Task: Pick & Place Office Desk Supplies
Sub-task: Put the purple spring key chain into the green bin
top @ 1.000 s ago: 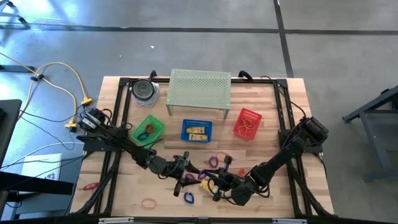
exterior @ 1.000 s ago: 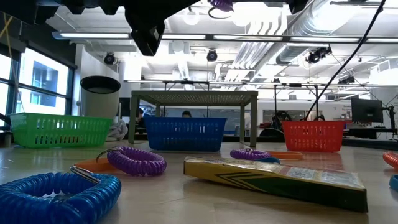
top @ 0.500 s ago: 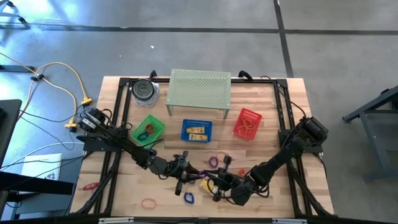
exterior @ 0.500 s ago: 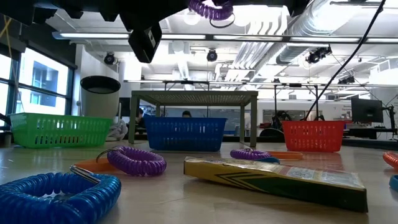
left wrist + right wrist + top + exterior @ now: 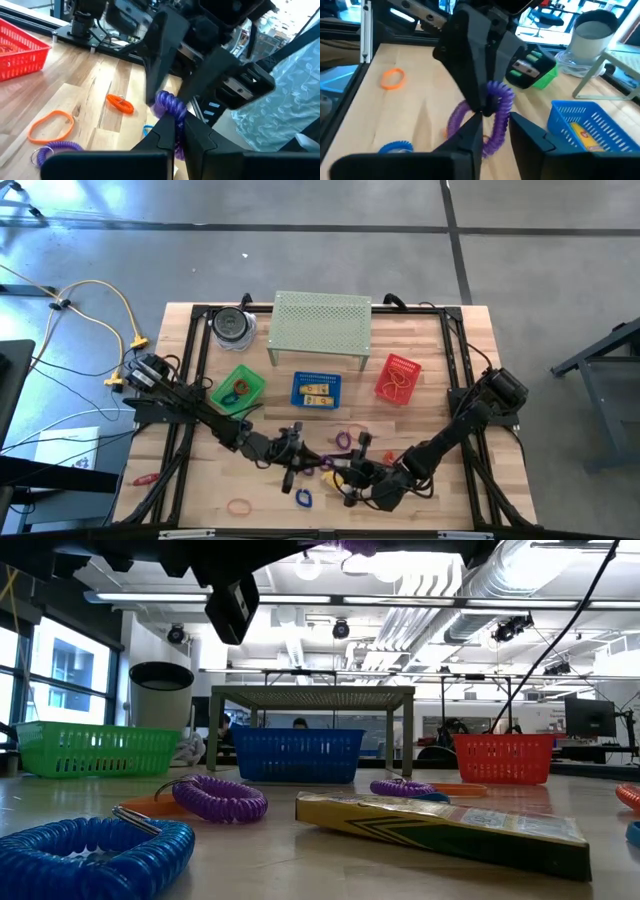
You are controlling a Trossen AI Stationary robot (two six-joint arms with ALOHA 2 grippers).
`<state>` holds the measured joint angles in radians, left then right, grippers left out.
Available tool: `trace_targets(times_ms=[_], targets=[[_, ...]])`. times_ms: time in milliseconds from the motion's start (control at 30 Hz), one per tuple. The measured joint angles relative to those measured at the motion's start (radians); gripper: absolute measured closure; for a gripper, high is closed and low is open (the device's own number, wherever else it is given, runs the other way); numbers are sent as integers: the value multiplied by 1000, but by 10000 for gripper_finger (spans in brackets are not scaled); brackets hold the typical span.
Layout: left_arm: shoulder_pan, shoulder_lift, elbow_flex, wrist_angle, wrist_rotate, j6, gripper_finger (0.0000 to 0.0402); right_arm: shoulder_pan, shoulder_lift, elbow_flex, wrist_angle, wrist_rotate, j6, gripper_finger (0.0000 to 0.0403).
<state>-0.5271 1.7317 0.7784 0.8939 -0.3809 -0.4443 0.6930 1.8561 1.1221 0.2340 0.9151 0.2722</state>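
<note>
A purple coil loop (image 5: 325, 463) hangs in the air between my two grippers, over the table's near middle. My left gripper (image 5: 176, 131) comes from the left and is shut on it. My right gripper (image 5: 492, 132) faces it from the right, open, one finger on each side of the loop (image 5: 492, 115). More supplies lie on the wood: a blue coil (image 5: 303, 499), an orange band (image 5: 240, 506), another purple coil (image 5: 345, 440) and a flat yellow box (image 5: 440, 820). My left gripper pinches one side of the purple loop (image 5: 172, 106) between its two fingers. The fingers lie level and come from the table's left. The loop is lifted clear of the table. My right gripper stands around the loop's other side (image 5: 495, 131); whether a finger touches it, I cannot tell.
At the table's middle stand a green basket (image 5: 238, 388), a blue basket (image 5: 316, 389) and a red basket (image 5: 398, 377). Behind them are a pale green perforated shelf (image 5: 322, 325) and a round container (image 5: 232, 325). A red object (image 5: 143, 478) lies on the wood near the table's left edge.
Both arms have stayed in place, tip to tip. In the low view the purple loop, at the picture's top, dipped a little and then rose again.
</note>
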Motion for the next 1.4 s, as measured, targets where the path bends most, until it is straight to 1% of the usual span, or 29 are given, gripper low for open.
trace_targets(times_ms=[67, 133, 200, 300, 400, 500, 633, 733, 800, 933, 1067, 1133, 1267, 1333, 1400], targets=[[0, 0, 0, 0, -1, -2, 396, 1, 0, 0, -6, -18, 41, 303], [0, 0, 0, -5, 0, -5, 396, 1, 0, 0, -25, -60, 80, 281], [1, 0, 0, -20, -1, -27, 397, 1, 0, 0, -50, -88, 121, 255], [1, 0, 0, -45, -1, -44, 397, 1, 0, 0, -68, -93, 171, 212], [1, 0, 0, -68, 0, -52, 398, 9, -2, 0, -74, -131, 176, 172], [-7, -21, 0, -156, 4, -90, 398, 21, -10, 0, -72, -174, 193, 148], [-23, -92, 0, -333, 1, -131, 398, 33, -9, 0, -78, -193, 234, 140], [-29, -175, 1, -477, -4, -173, 398, 34, -9, 0, -103, -197, 277, 141], [-36, -238, 1, -597, -32, -212, 398, 34, -9, 0, -106, -205, 285, 143], [-42, -384, 1, -877, -128, -292, 398, 34, -9, 0, -106, -215, 285, 144], [-40, -520, 2, -1142, -179, -464, 398, 34, -9, 0, -104, -215, 284, 144], [-39, -576, 2, -1246, -184, -522, 398, 33, -9, 0, -104, -214, 283, 144], [-18, -678, 2, -1381, -184, -551, 395, 30, -9, 0, -104, -214, 285, 144], [5, -731, 2, -1462, -185, -605, 393, 26, -9, 0, -103, -215, 285, 144], [36, -777, 2, -1578, -185, -667, 393, 26, -9, 0, -104, -218, 292, 144]])
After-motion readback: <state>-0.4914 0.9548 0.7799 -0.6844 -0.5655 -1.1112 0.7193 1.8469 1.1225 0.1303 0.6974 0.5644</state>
